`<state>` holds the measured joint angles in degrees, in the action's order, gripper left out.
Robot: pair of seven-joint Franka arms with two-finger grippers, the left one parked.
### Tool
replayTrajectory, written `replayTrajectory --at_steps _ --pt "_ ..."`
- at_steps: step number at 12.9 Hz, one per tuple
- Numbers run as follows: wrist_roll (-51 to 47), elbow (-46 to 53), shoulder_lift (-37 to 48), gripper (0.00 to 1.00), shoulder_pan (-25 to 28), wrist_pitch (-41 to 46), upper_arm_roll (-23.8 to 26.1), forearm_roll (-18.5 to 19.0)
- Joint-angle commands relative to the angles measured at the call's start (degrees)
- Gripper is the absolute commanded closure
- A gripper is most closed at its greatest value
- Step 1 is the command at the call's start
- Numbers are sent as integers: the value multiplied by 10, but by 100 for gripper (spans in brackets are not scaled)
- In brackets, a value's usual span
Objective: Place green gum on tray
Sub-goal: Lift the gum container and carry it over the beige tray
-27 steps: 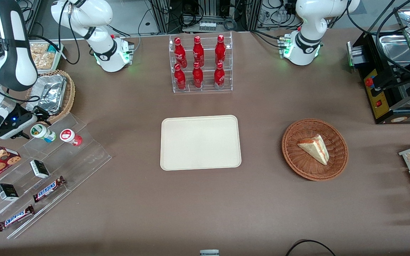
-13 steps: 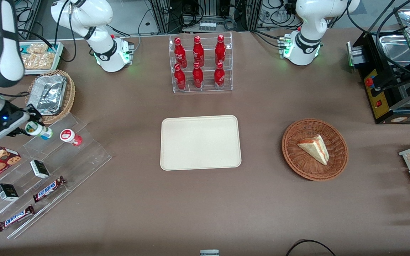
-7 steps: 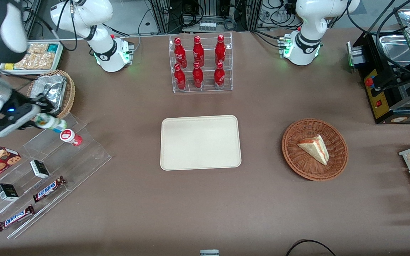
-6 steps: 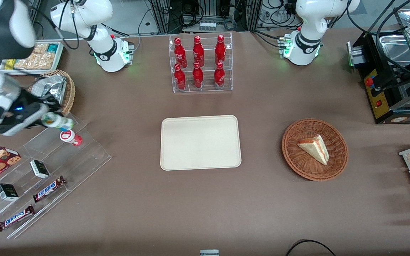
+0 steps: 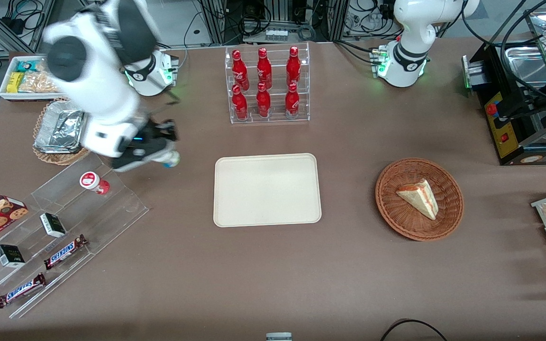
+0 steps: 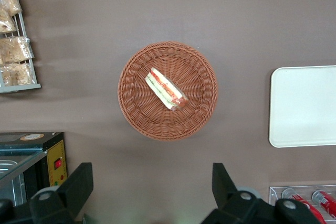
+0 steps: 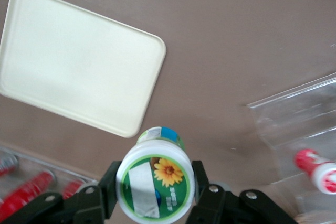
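Observation:
My right gripper (image 5: 166, 154) is shut on the green gum (image 7: 155, 186) and holds it in the air above the bare table, between the clear acrylic stand (image 5: 88, 203) and the tray (image 5: 267, 189). In the front view only the gum's blue-white bottom end (image 5: 172, 161) shows past the gripper. In the right wrist view the green-and-white lid with a yellow flower faces the camera, a black finger (image 7: 199, 182) pressed on each side. The cream tray lies empty at the table's middle and also shows in the right wrist view (image 7: 79, 59).
The red-lidded canister (image 5: 94, 182) stays on the acrylic stand with Snickers bars (image 5: 64, 251) and small dark boxes. A wicker basket holding a foil tray (image 5: 59, 130) and a rack of red bottles (image 5: 266, 85) stand farther from the camera. A basket with a sandwich (image 5: 419, 199) lies toward the parked arm's end.
The gripper has lifted the green gum off the acrylic stand and carried it fast toward the tray. The red-lidded canister has not moved.

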<state>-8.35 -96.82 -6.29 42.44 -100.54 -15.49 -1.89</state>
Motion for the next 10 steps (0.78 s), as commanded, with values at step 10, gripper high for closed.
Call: replayTrajectory --at_steps 10 --pt "-320 63 -284 100 162 -276 -9 -84"
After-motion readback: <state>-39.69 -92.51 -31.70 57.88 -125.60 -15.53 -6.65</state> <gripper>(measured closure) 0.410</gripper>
